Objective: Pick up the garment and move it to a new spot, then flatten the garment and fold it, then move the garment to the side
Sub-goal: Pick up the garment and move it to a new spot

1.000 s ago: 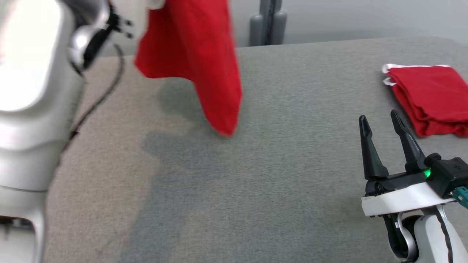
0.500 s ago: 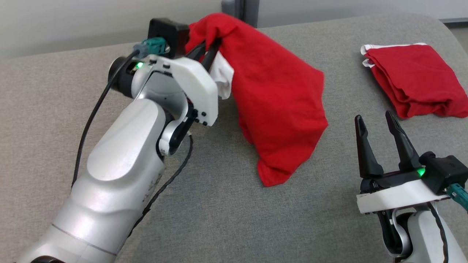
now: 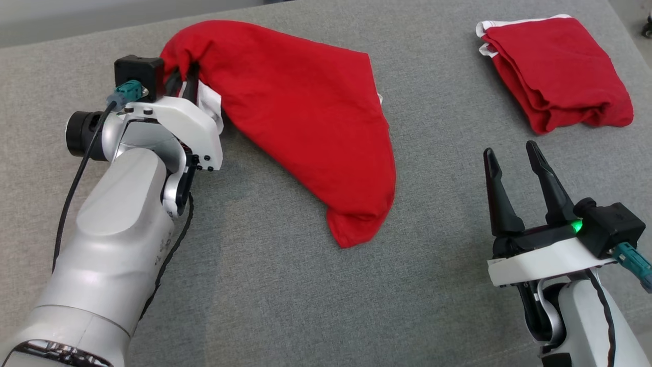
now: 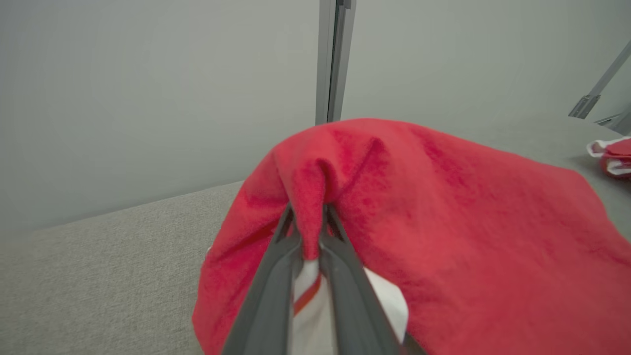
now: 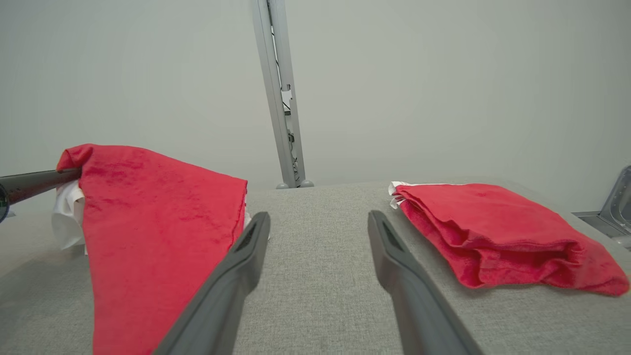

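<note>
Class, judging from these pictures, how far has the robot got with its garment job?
Done: the garment is picked up, pinched by one bunched edge in the left gripper. In hand: carrying it to a spot; it hangs raised, its lower end meeting the table. Left: flattening, folding, moving aside. The right gripper stands open, holding nothing.

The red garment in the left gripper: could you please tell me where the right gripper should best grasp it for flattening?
Probably the garment by its free lower corner, resting on the table, farthest from the left gripper. The open right gripper could approach low from the robot's right, where nothing blocks.
</note>
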